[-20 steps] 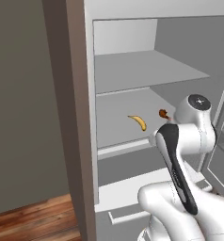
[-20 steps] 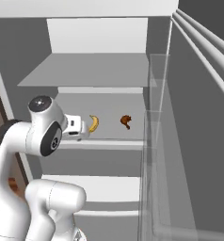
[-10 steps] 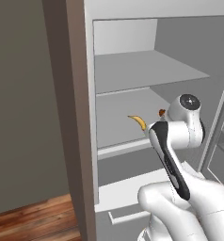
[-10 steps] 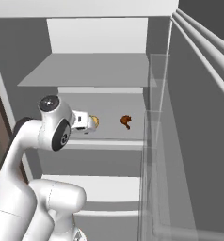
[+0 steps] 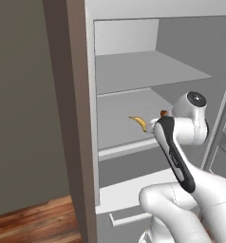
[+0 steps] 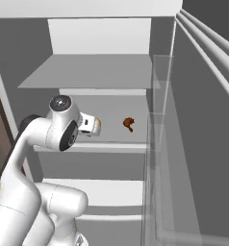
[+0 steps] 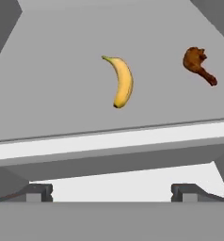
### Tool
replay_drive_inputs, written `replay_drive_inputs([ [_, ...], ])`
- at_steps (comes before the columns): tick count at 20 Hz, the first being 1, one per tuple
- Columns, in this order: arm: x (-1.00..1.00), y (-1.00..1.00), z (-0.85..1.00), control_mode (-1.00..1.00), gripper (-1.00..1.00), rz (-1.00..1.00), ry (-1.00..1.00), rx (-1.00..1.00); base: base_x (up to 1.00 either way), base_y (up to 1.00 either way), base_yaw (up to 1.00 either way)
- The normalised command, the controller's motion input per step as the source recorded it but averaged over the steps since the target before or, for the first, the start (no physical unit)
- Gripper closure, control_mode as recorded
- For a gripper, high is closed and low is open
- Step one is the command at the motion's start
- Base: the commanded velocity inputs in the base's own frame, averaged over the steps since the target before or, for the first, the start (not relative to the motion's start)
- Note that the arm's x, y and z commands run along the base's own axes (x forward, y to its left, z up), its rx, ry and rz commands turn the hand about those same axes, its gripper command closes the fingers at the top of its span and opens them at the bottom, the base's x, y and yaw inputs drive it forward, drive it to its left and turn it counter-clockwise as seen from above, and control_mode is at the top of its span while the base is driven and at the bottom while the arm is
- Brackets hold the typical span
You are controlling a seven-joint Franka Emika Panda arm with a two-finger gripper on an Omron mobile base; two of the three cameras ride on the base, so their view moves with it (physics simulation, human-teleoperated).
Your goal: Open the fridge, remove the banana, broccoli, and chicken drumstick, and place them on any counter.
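Note:
The fridge stands open, its grey shelves bare except for the middle one. On that shelf lies the yellow banana, with the dark reddish-brown chicken drumstick to its right. My gripper is open at the shelf's front edge, just short of the banana and roughly in line with it, with nothing between the fingertips. In the right base view my hand hides most of the banana. The broccoli and the counter are out of view.
The open fridge door with clear bins stands close on the right. An upper shelf hangs above my hand. A dark brown wall panel borders the left side. Below are the drawer handle and wood floor.
My arm has reached forward toward the middle shelf, bringing the hand closer to the banana. The fingers stay open. Banana and drumstick have not moved.

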Motion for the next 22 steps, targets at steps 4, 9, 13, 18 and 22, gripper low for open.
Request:
replay_drive_inputs([
  [4, 0.06, 0.00, -0.10, -1.00, -1.00, -0.13, 0.00, 0.12, 0.00, 0.00, 0.00],
  [9, 0.27, 0.00, -0.05, -1.00, -1.00, -0.10, -0.09, 0.00, 0.00, 0.00, 0.00],
  [13, 0.23, 0.00, -0.22, -1.00, -1.00, -0.09, -0.11, 0.00, 0.00, 0.00, 0.00],
  [18, 0.42, -0.06, -0.04, -1.00, -1.00, -0.01, 0.01, 0.01, 0.00, 0.00, 0.00],
  [22, 0.61, -0.01, 0.00, -1.00, -1.00, 0.00, 0.10, 0.01, 0.00, 0.00, 0.00],
])
